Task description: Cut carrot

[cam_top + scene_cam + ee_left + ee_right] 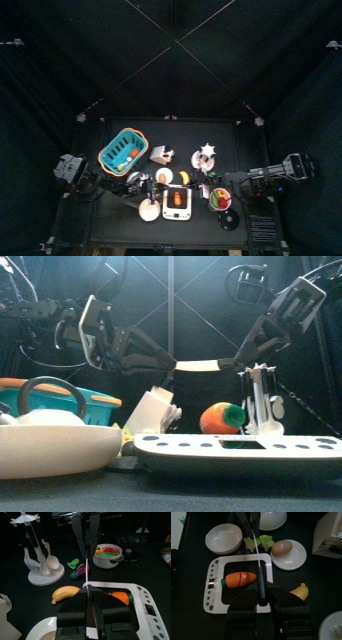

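Looks to be a light, rigid toy carrot [240, 579] with a smooth, probably slippery skin, lying on its side on the white toy cooktop [241, 558] at 6 o'clock on the surface. Likely to roll or skid under a blade, so best steadied at the thick orange middle or pinned at the green end, leaving the rest clear for the cut. Probably splits at a ready-made joint rather than truly slicing, as a seam can be made out. Directly above, at 12 o'clock from the carrot in the front view, hangs a cream-coloured knife [198, 363], level, with the left gripper [85, 588] closed tight on one end and the right gripper [260, 587] closed tight on the other. Farther out, at 10 o'clock, stands the teal basket [107, 152].
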